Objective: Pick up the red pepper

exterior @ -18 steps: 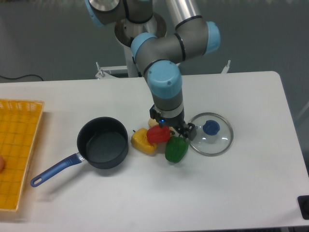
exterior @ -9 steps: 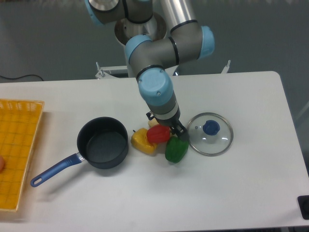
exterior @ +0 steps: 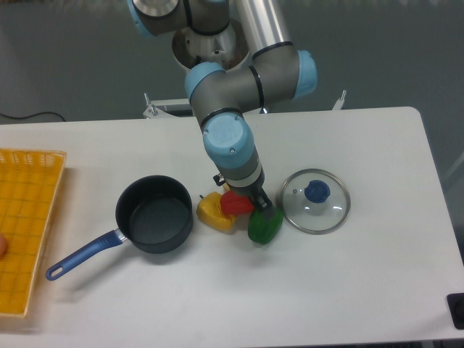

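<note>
The red pepper (exterior: pixel 233 204) is small and glossy. It lies on the white table between the yellow pepper (exterior: pixel 214 211) on its left and the green pepper (exterior: pixel 264 225) on its right, touching both. My gripper (exterior: pixel 240 193) is right over the red pepper and hides its upper part. One dark finger (exterior: pixel 262 200) stands at the pepper's right side by the green pepper, the other at its back left. The jaws look open around the pepper, which still rests on the table.
A dark saucepan (exterior: pixel 154 214) with a blue handle (exterior: pixel 81 256) stands left of the peppers. A glass lid (exterior: pixel 316 201) with a blue knob lies to the right. A yellow basket (exterior: pixel 22 225) sits at the left table edge.
The arm's wrist has swung left and the gripper has shifted left and lower over the red pepper. The peppers have not moved.
</note>
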Motion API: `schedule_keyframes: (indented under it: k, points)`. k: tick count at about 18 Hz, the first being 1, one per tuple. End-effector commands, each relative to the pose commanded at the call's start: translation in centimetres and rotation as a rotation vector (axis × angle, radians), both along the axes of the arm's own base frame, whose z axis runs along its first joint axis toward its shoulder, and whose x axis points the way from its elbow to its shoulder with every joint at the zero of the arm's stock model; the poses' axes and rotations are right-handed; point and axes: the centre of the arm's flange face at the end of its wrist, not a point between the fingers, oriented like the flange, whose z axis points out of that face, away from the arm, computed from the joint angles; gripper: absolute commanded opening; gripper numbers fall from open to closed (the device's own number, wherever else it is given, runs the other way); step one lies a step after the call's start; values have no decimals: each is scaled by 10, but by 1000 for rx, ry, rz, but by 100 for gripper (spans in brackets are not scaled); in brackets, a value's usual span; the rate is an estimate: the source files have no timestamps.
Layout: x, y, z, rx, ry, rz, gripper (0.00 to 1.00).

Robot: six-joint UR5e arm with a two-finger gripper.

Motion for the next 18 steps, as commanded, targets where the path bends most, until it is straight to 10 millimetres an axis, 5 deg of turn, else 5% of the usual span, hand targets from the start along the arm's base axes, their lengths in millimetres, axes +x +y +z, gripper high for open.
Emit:
schedule_keyframes:
  k: [18]
  points:
    - [23, 8, -21, -19, -13, 13, 100]
